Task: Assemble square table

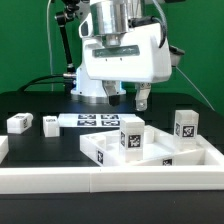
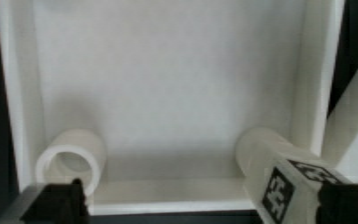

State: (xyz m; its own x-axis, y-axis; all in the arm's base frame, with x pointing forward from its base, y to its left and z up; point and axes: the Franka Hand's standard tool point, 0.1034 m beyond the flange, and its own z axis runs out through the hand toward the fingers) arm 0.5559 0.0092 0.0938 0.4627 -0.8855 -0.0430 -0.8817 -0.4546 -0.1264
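Right now, one gripper (image 1: pixel 122 100) hangs over the black bench (image 1: pixel 30 142), just above the back of the square top (image 1: pixel 160 158). Its two fingers (image 1: pixel 141 100) are spread apart and pinch nothing. There is one square top, white with a raised rim, and it lies flat on the bench toward the exterior view's right. I count four small white legs, each with a black-and-white tag. Two lie apart from the top, toward the exterior view's left: the outer leg (image 1: pixel 18 122) and the near leg (image 1: pixel 50 124). The middle leg (image 1: pixel 130 136) stands up inside the top. The right leg (image 1: pixel 185 125) stands at the top's far side; I cannot tell if it is inside the rim. One marker board (image 1: pixel 95 120) lies flat behind the top. One long white rail (image 1: pixel 60 182) runs along the front. The wrist view looks down into the top (image 2: pixel 176 80), where one tagged white leg and one empty round socket show, with both dark fingers (image 2: pixel 55 203) wide apart.
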